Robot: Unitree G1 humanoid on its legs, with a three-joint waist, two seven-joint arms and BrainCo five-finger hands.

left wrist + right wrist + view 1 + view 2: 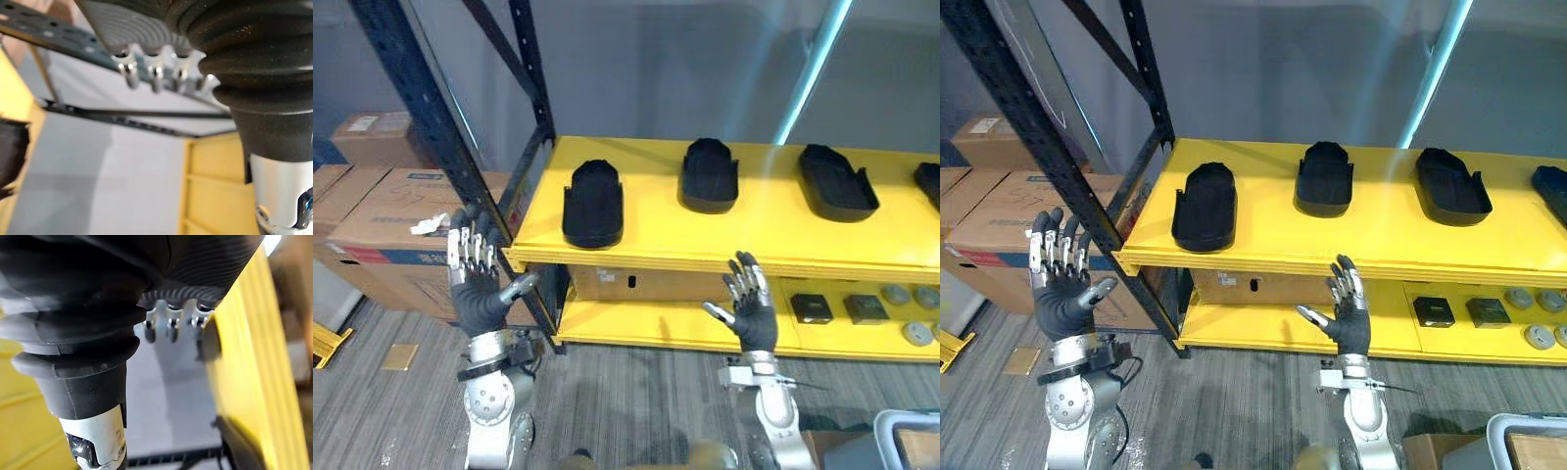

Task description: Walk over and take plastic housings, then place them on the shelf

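Three black plastic housings lie in a row on the yellow shelf (646,245): one at the left (593,203), one in the middle (710,175) and one further right (837,182). The edge of another housing (929,182) shows at the far right. My left hand (476,277) is raised in front of the shelf's left end, fingers straight and spread, holding nothing. My right hand (750,304) is raised below the shelf's front edge, also open and empty. Both hands are apart from the housings.
A dark blue rack upright (431,117) stands at the shelf's left end. Cardboard boxes (382,211) are stacked to the left. The lower yellow shelf (636,323) holds a box (626,282), small black parts (811,308) and grey discs (911,313). A grey bin (901,441) sits at bottom right.
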